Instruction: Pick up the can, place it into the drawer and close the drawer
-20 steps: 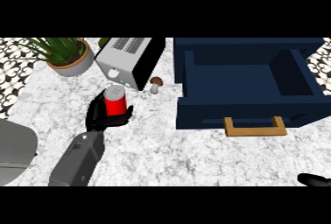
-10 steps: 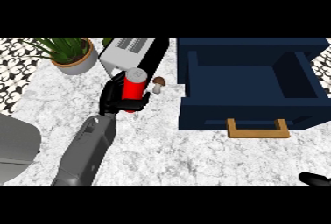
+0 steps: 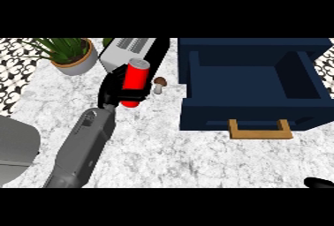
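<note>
Since the earlier frames the left hand has carried the can up and rightward. Fingers curled round it, long axis near upright, tilted. The open drawer lies to its right, nearer this hand.

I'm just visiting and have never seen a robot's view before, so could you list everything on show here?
can: one, red with a grey top, held above the counter, left of the drawer
drawer: one, dark blue, open, tan handle, at right
mushroom: one, brown cap, between can and drawer
toaster: one, white and black, behind the can
potted plant: one, green, grey pot, back left
counter: one, white-grey marble
left hand: black, curled round the can
right hand: black, barely showing at lower right edge
</note>
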### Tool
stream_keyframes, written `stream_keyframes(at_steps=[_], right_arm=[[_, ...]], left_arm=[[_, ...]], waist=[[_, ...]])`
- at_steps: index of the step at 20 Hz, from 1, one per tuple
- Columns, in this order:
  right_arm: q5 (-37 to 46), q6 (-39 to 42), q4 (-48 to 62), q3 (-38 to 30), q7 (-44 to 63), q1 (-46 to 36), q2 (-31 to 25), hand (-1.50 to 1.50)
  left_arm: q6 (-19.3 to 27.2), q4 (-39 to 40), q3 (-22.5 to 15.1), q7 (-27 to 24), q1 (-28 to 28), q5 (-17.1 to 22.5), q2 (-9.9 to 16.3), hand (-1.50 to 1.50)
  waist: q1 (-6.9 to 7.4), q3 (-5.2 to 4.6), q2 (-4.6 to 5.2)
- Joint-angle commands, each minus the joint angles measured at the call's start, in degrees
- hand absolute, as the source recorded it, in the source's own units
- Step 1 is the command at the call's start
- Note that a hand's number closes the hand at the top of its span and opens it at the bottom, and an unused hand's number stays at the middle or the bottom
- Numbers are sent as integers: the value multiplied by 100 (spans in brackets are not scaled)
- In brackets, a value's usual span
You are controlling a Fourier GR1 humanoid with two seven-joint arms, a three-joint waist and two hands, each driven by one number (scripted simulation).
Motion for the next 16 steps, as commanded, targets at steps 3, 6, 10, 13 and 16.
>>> stream_keyframes(at_steps=[3,6,10,13,16], right_arm=[[61,56,-14,144,46,21,9,-150],[98,-3,158,137,-20,-140,14,-150],[28,1,30,167,41,-197,6,-150],[31,11,85,322,52,-229,92,-150],[49,44,157,332,65,-348,7,-150]], left_arm=[[186,-811,-222,470,-1452,21,-359,150],[321,-773,-264,602,-1611,-106,-355,150],[372,-854,-290,985,-1720,-168,-308,150],[581,-785,-353,1238,-1830,-274,-345,150],[670,-803,-367,1511,-1966,-344,-342,150]], waist=[[-204,30,-141],[-277,27,-88],[-363,24,-142],[-500,23,-115],[-598,23,-111]])
